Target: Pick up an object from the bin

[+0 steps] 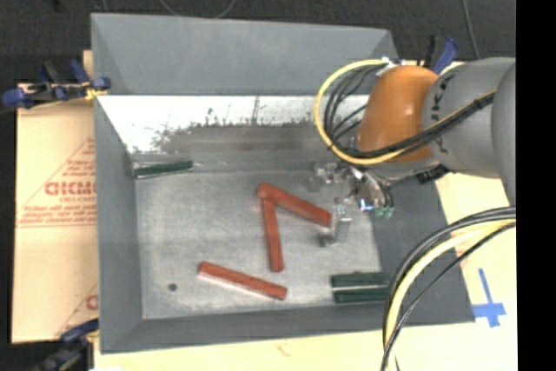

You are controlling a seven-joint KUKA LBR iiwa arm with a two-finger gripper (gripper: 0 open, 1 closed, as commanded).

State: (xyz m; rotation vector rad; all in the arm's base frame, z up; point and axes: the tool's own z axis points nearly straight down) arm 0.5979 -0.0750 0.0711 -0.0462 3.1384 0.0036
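Note:
My gripper [339, 217] hangs low in the right half of the bin, under the orange wrist cover. It is at the right end of a red-brown stick [291, 203] that lies slanting across the bin's middle. A second red-brown stick [273, 237] runs down from that stick's left end, so the two form a V. Whether the gripper touches the slanted stick cannot be made out. A dark green block [358, 287] lies just below the gripper, near the front right corner.
A third red-brown stick [242, 281] lies near the front wall. Another dark green block [162, 168] rests against the left end of the back wall. The arm and its cables cover the bin's right rim.

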